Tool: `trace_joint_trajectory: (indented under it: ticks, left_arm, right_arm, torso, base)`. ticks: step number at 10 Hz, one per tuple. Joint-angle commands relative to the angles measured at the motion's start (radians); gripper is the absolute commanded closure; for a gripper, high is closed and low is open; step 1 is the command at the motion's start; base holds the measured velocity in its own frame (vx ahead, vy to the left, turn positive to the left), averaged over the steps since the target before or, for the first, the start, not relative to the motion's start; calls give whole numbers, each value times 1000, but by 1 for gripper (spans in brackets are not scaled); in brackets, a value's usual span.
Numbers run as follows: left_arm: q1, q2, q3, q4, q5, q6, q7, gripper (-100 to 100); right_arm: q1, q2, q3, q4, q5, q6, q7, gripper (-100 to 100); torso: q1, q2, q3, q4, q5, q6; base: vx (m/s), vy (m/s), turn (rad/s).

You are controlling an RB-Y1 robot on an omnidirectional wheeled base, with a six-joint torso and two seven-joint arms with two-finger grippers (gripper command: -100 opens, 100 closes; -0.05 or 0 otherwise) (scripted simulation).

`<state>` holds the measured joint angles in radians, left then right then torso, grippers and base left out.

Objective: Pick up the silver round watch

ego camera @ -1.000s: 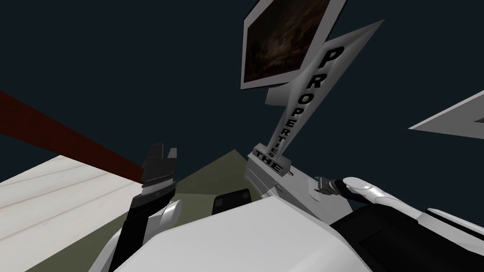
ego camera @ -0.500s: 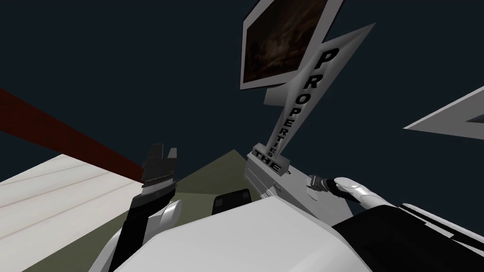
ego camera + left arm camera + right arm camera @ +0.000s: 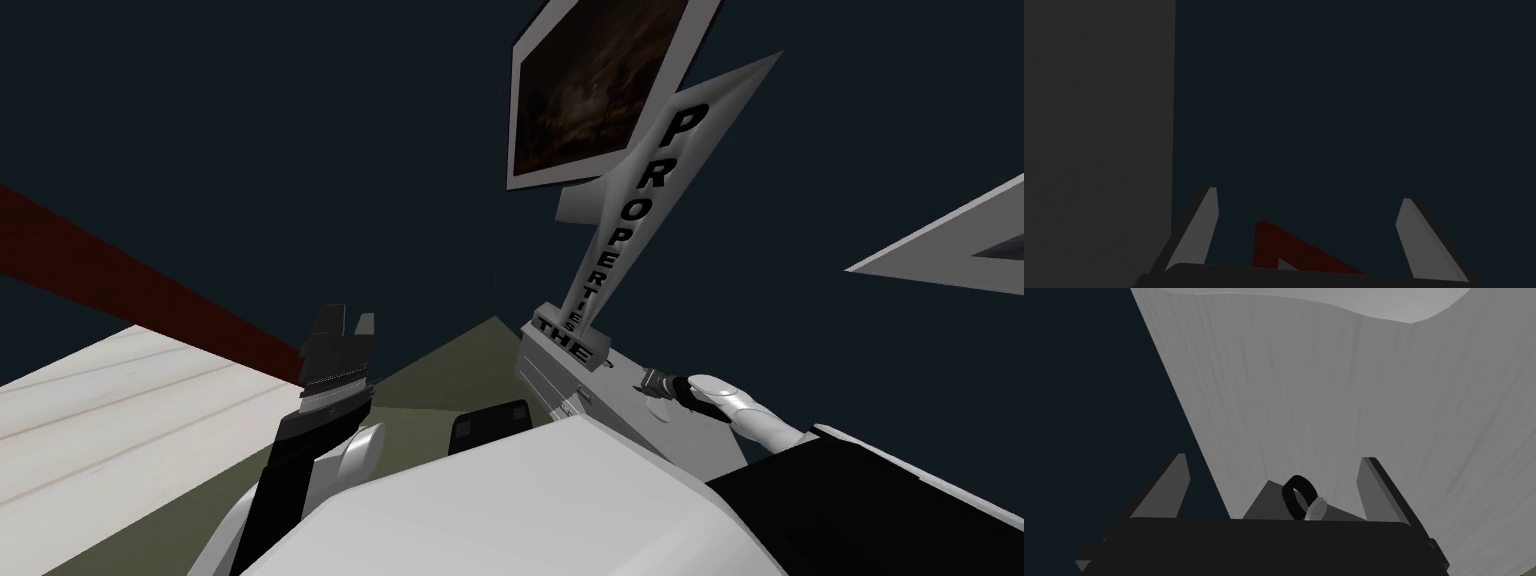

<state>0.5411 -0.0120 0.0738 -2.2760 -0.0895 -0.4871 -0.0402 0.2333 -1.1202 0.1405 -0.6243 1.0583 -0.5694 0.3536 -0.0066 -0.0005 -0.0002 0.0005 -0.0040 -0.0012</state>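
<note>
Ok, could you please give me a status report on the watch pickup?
Right gripper open over grey cabinet top. Silver round watch, black strap, sits ahead of the jaws, not yet gripped. Left gripper open, raised aside. Nothing blocking the watch.

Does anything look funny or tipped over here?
Only the watch. It lies tipped on the grey cabinet top, ahead of the open jaws of the right gripper: its black strap stands up in a loop and the silver round face points sideways, not up. Nothing looks spilled or broken.

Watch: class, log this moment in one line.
right gripper open | silver-faced watch ahead of jaws, on grey dresser | left gripper open, empty
</note>
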Motion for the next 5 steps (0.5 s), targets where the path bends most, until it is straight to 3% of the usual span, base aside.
trace_joint_trajectory:
  ticks: [1, 4, 5]
  left_arm:
    - [0, 0, 0, 0, 0, 0, 0, 0]
    - [0, 0, 0, 0, 0, 0, 0, 0]
    - [0, 0, 0, 0, 0, 0, 0, 0]
  right_arm:
    - [-2, 17, 21, -22, -26, 37, -26, -100]
    - [-21, 41, 44, -22, -47, 61, -41, -100]
    - [-22, 33, 39, -16, -39, 48, -34, -100]
  torso:
    - [0, 0, 0, 0, 0, 0]
    - [0, 0, 0, 0, 0, 0]
    - [1, 0, 0, 0, 0, 0]
  base:
    - [-20, -20, 3]
    - [-9, -10, -3]
    - [0, 0, 0]
